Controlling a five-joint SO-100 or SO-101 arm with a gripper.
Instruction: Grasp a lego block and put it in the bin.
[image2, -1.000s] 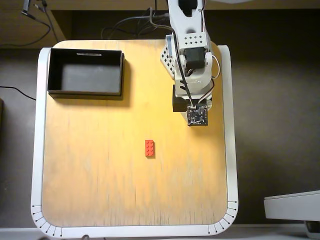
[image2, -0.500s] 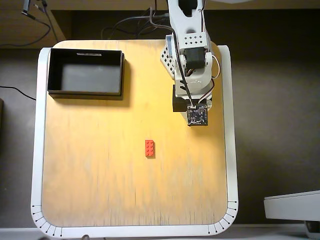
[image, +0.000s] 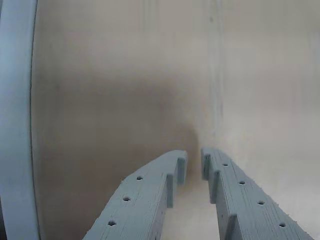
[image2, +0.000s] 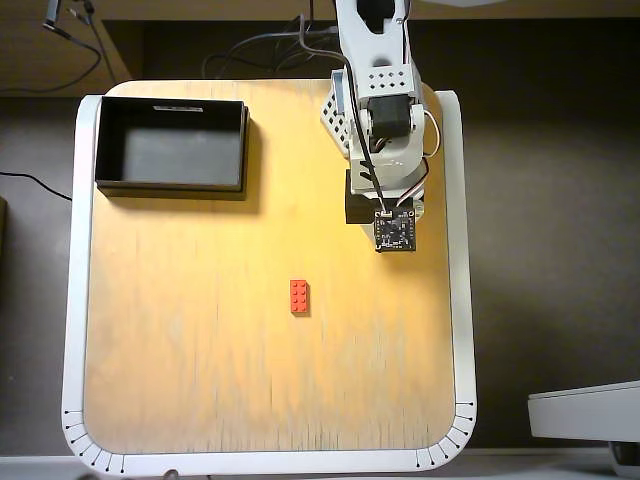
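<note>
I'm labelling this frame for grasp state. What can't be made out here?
- Claw: hidden under the arm in the overhead view; the wrist view shows only a narrow gap, nothing held.
- Block and bin: outside the wrist view.
- Bin label: too small to read, overhead view.
- Table: blurred, wrist view.

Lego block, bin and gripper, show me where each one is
lego block (image2: 299, 296): overhead view, its studded top.
bin (image2: 171, 183): overhead view, its near wall.
gripper (image: 194, 162): wrist view, between the tips of its fingers.
</note>
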